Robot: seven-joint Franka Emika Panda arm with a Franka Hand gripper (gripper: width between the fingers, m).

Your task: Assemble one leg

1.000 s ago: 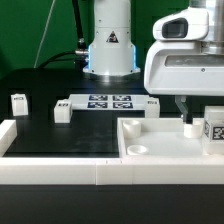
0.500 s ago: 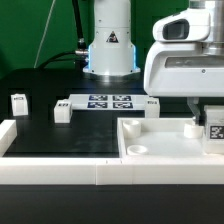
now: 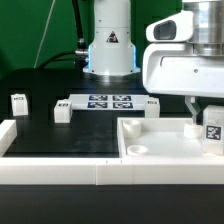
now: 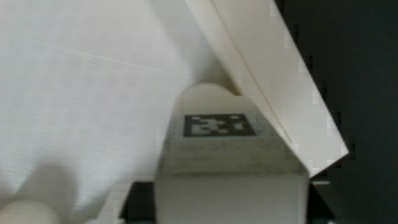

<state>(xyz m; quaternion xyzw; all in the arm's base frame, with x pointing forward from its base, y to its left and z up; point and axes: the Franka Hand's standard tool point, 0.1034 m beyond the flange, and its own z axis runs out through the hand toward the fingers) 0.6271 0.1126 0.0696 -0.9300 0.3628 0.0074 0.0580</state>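
Panel: you have the large white panel (image 3: 160, 140) with its raised rim at the exterior view's lower right, lying flat on the black table (image 3: 60, 135).
Inside the panel: you can see a small round boss (image 3: 137, 148) near the corner at the exterior view's left, a short white post (image 3: 191, 127) standing further back, and the leg itself.
Leg in hand: you find the leg (image 3: 212, 125) at the exterior view's right edge, tag facing the camera, low over the panel's inner floor; you cannot tell whether it touches that floor.
Claw: your gripper (image 3: 205, 112) hangs under the white wrist housing, and its fingers run down to the leg, so it looks clamped on it. The contact itself is partly cut off by the frame edge.
Wrist view: you see the tag face of that leg (image 4: 219, 124) framed between white surfaces of the panel, with black table beyond on one side.
Loose legs: you have one leg (image 3: 19, 103) standing alone at the exterior view's far left, another (image 3: 62, 110) just beside the marker board, and a third (image 3: 152, 106) at the board's other end.
Marker board: it (image 3: 105, 101) lies flat in front of the arm's base (image 3: 109, 50).
Front rail: you have a white border (image 3: 60, 170) running along the table's near edge, outside the panel.
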